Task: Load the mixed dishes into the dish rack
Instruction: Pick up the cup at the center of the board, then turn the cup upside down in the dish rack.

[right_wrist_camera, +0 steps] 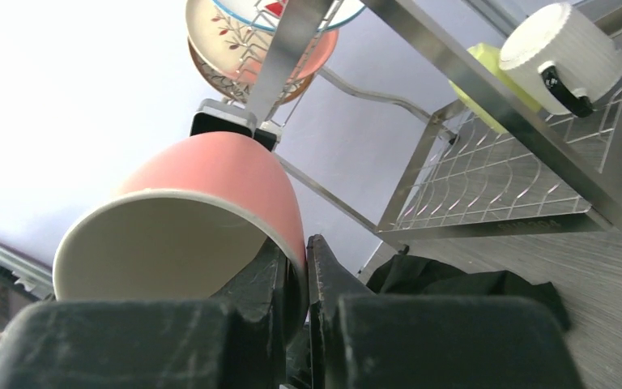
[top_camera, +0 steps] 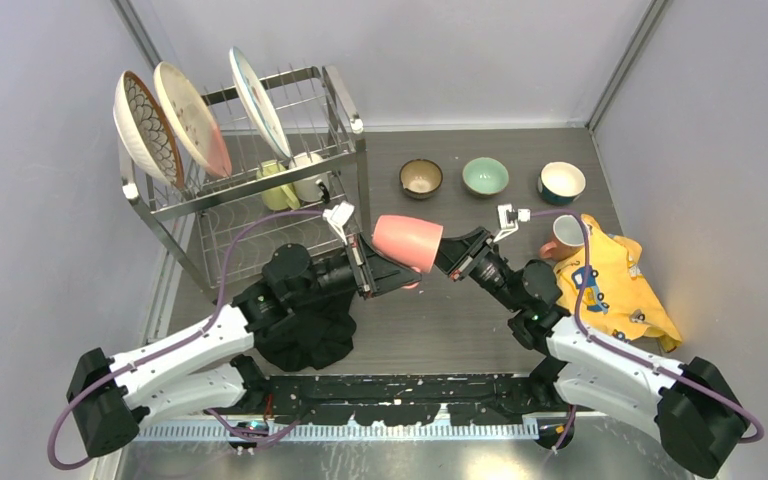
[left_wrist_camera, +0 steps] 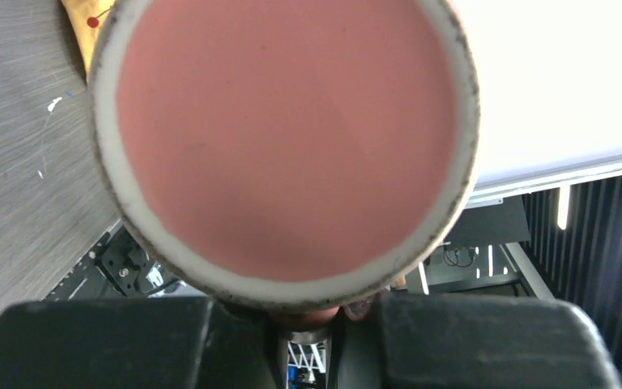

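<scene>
Fingers (right_wrist_camera: 336,279) of right gripper (right_wrist_camera: 304,251) pinch the rim wall of pink mug (top_camera: 408,243), one inside, one outside. Mug in air between the arms, long axis level: mouth rightward, base facing left gripper (top_camera: 365,268), whose grip cannot be told. Dish rack (top_camera: 250,182) lies to the left; left arm nearer

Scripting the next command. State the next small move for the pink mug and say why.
Probably open the jaws of the right gripper, which pinch the rim of the pink mug. The left gripper appears closed at its base and sits nearer the dish rack, so it can likely carry it there alone.
</scene>
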`<act>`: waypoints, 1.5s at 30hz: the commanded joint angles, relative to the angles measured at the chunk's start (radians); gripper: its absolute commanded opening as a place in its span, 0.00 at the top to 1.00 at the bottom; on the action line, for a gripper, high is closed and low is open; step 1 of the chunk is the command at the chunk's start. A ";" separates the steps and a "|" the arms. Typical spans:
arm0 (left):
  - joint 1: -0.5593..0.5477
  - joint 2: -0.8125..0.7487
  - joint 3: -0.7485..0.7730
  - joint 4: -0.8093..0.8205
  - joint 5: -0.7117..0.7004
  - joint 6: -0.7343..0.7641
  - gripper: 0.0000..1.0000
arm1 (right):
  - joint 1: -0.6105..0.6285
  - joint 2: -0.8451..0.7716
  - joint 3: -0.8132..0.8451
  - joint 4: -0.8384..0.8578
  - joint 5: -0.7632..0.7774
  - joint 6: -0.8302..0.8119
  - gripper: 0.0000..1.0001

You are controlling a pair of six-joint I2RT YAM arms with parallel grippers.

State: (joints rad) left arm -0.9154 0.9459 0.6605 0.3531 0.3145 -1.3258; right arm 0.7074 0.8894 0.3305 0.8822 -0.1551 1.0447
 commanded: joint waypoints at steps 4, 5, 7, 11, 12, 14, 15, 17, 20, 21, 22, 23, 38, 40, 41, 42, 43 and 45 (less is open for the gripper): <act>0.004 -0.059 -0.008 0.033 -0.077 0.042 1.00 | 0.004 0.024 -0.001 0.112 -0.010 0.007 0.92; 0.004 -0.066 -0.015 0.032 -0.087 0.047 1.00 | 0.004 0.025 -0.003 0.105 -0.006 0.008 0.88; 0.004 -0.081 -0.036 0.029 -0.109 0.059 1.00 | 0.003 0.017 -0.008 0.076 0.014 0.008 0.73; 0.004 -0.124 -0.058 -0.027 -0.154 0.110 1.00 | 0.004 -0.028 -0.009 -0.038 0.066 -0.010 0.42; 0.004 -0.137 -0.063 -0.050 -0.169 0.128 1.00 | 0.003 -0.045 -0.007 -0.077 0.080 -0.016 0.35; 0.004 -0.169 -0.069 -0.118 -0.211 0.184 1.00 | 0.003 -0.080 -0.003 -0.180 0.121 -0.022 0.22; 0.005 -0.189 -0.068 -0.164 -0.238 0.209 1.00 | 0.003 -0.098 -0.001 -0.221 0.143 -0.021 0.16; 0.004 -0.226 -0.063 -0.278 -0.302 0.274 1.00 | 0.003 -0.134 -0.005 -0.271 0.188 -0.024 0.02; 0.004 -0.273 -0.057 -0.438 -0.460 0.362 1.00 | 0.004 -0.181 -0.016 -0.304 0.217 -0.027 0.00; 0.004 -0.282 -0.058 -0.484 -0.503 0.384 1.00 | 0.003 -0.192 -0.016 -0.312 0.220 -0.028 0.00; 0.004 -0.289 -0.058 -0.519 -0.551 0.405 1.00 | 0.003 -0.203 -0.016 -0.321 0.222 -0.030 0.00; 0.004 -0.295 -0.058 -0.549 -0.593 0.423 1.00 | 0.004 -0.211 -0.015 -0.328 0.224 -0.033 0.00; 0.006 -0.193 -0.056 -0.620 -1.146 0.612 1.00 | 0.004 -0.249 -0.030 -0.360 0.210 -0.037 0.00; 0.009 -0.158 -0.044 -0.625 -1.183 0.621 1.00 | 0.003 -0.260 -0.029 -0.373 0.210 -0.039 0.00; 0.013 -0.140 -0.036 -0.632 -1.196 0.619 1.00 | 0.003 -0.267 -0.030 -0.377 0.210 -0.040 0.00; 0.019 -0.121 -0.028 -0.637 -1.205 0.619 1.00 | 0.003 -0.272 -0.030 -0.383 0.208 -0.041 0.00; 0.025 -0.105 -0.020 -0.642 -1.213 0.619 1.00 | 0.003 -0.277 -0.030 -0.389 0.209 -0.043 0.00; 0.036 -0.066 -0.009 -0.642 -1.232 0.617 1.00 | 0.003 -0.283 -0.028 -0.404 0.211 -0.044 0.00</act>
State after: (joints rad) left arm -0.8993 0.8421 0.5724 -0.3595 -0.7712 -0.7250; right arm 0.7132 0.6292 0.2966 0.4782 0.0368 1.0222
